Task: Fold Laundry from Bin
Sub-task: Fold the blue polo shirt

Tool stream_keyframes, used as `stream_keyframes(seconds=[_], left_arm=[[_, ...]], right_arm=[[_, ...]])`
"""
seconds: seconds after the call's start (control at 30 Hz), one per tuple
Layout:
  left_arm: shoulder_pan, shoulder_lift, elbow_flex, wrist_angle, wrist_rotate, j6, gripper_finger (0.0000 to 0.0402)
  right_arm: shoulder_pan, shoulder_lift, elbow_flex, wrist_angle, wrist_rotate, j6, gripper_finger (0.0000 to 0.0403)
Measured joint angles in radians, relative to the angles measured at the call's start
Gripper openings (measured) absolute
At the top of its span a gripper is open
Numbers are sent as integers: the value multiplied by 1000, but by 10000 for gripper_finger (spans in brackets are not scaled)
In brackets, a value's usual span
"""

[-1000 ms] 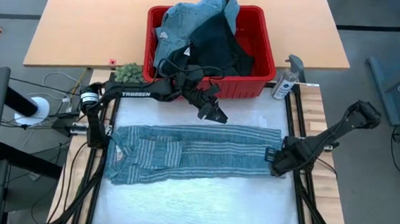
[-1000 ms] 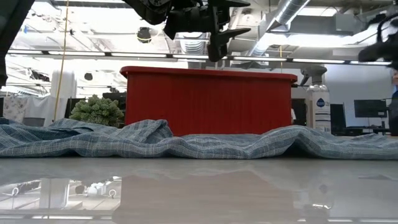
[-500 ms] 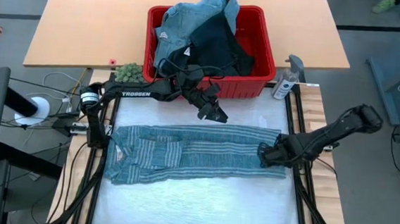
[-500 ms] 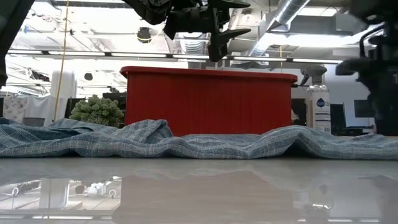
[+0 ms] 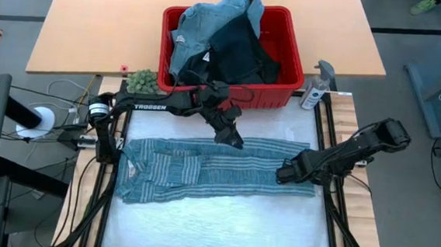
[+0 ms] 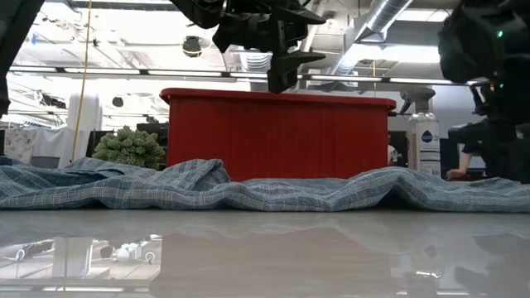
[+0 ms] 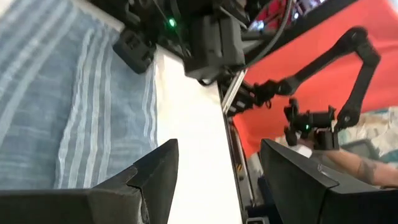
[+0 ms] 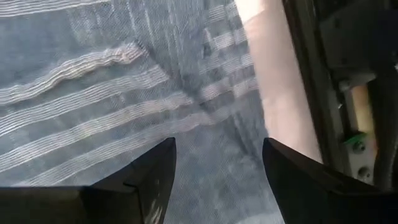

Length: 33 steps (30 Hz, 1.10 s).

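The blue-grey white-striped shirt [image 5: 202, 169] lies spread lengthwise across the white table top, rumpled in low folds [image 6: 248, 190]. Behind it stands the red bin [image 5: 281, 93], heaped with denim-blue and dark laundry [image 5: 219, 38]. My left gripper [image 5: 233, 138] hangs open in the air above the shirt's far edge, in front of the bin [image 6: 277, 79]. My right gripper [image 5: 283, 175] is open and points steeply down over the shirt's right end; the striped cloth [image 8: 124, 81] fills the space below its fingers. I see no touch.
A white spray bottle [image 5: 315, 87] stands right of the bin, a green tuft [image 5: 141, 79] left of it. A wooden table [image 5: 95, 21] lies beyond. Dark frame rails [image 5: 332, 201] run along the table's right side. Bare table top shows near the front edge [image 5: 213, 232].
My right gripper has come down and slightly toward the table's left, still above the shirt's right end. My left gripper has tipped downward and sunk a little toward the shirt's far edge. The shirt lies as before.
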Motion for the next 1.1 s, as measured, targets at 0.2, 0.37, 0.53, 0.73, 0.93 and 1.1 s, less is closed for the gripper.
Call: stream_keyframes(seconds=[0.2, 0.37, 0.53, 0.73, 0.93, 1.1], left_arm=[[-16, 0, 0, -11, -24, 19, 215], [-18, 0, 0, -12, -28, 22, 215], [-18, 0, 0, -13, -30, 26, 215], [-19, 0, 0, -174, -42, 128, 215], [-19, 0, 0, -362, -112, 269, 215], [-19, 0, 0, -367, -115, 273, 215]], right_arm=[[-35, 63, 0, -7, -8, -10, 263], [-62, 125, 2, 49, -37, -43, 263], [-84, 203, 6, 68, -101, -36, 262], [-136, 220, 6, 107, -163, -32, 262], [-187, 221, 61, 183, -158, -118, 262], [-230, 222, 93, 341, -108, -235, 262]])
